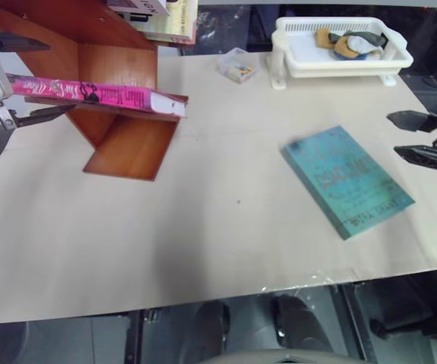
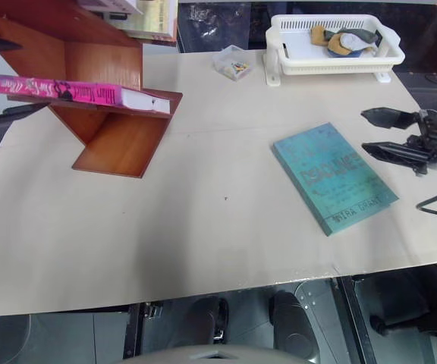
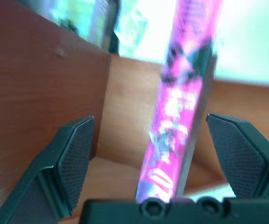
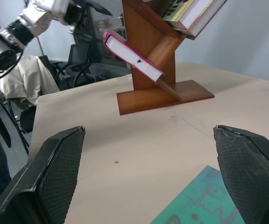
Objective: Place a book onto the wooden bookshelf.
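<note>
Head views: the book [image 1: 97, 93] lies on a slanted board of the wooden bookshelf [image 1: 120, 53]; right gripper [image 2: 391, 135] hangs released, empty.

Left wrist view: left gripper [image 3: 155, 154] spread, book between its fingers, ungripped (placement looks done). Next: retreat without nudging.

On the pink book [image 1: 97, 94], lying on a slanted board of the wooden bookshelf [image 1: 120, 144] at ten o'clock, lettering is seen but cannot be read. On the teal book [image 2: 332, 177] at three o'clock, cover lettering is seen, likewise illegible.
</note>
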You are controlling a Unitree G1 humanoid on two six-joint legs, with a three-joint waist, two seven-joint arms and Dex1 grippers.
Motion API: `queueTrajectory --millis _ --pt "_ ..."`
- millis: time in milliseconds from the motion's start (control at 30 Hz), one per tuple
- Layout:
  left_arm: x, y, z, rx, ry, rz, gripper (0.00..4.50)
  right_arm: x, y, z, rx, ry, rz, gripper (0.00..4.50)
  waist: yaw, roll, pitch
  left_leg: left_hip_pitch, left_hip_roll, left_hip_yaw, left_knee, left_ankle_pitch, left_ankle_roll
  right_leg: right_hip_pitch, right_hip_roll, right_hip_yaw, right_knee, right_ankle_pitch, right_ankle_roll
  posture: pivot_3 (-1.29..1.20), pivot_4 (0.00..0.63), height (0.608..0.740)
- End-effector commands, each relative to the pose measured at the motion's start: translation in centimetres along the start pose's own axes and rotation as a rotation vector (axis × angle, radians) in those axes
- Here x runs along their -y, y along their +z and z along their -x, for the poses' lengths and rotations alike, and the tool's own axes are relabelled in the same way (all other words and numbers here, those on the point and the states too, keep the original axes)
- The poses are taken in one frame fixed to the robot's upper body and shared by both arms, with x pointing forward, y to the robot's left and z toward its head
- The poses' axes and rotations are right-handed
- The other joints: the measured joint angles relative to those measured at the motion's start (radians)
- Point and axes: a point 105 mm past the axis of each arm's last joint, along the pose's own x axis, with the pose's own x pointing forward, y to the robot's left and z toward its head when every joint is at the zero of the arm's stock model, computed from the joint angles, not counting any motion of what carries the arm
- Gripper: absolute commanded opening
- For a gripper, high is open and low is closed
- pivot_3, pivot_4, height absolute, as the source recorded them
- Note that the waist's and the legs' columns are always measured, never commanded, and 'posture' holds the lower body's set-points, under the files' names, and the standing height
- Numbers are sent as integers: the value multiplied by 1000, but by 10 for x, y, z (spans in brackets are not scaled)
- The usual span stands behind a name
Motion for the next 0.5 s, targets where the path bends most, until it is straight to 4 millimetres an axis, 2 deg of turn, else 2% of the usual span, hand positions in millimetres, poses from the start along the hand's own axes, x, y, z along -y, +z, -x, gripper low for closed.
queueTrajectory --millis 33,100,233,333,433,500 --pt "2 25 16 124 103 172 4284 -11 15 10 18 32 48 4500 0 0 0 0 0 0 0 0 0 0 0 0 0 0 0 0 150 740" --pt "17 30 18 160 114 303 4284 -13 12 16 10 18 38 4500 0 0 0 0 0 0 0 0 0 0 0 0 1 0 0 0 150 740" --pt "62 42 8 209 73 541 4284 -16 2 30 -3 -31 23 4500 4 0 0 1 1 0 1 0 0 1 -1 0 2 0 0 0 150 740" --pt "89 32 2 113 92 591 4284 -16 -6 39 -24 -71 3 4500 5 0 0 2 0 0 2 0 0 1 -1 0 4 0 0 0 150 740" --pt "128 30 0 92 30 738 4284 -15 -25 54 -58 -135 -49 4500 4 0 0 6 0 0 2 0 0 4 -1 1 4 0 0 0 150 740" --pt "147 31 -1 90 -2 811 4284 -11 -41 65 -84 -196 -78 4500 4 0 0 9 0 0 1 0 0 7 0 1 3 0 0 0 150 740"
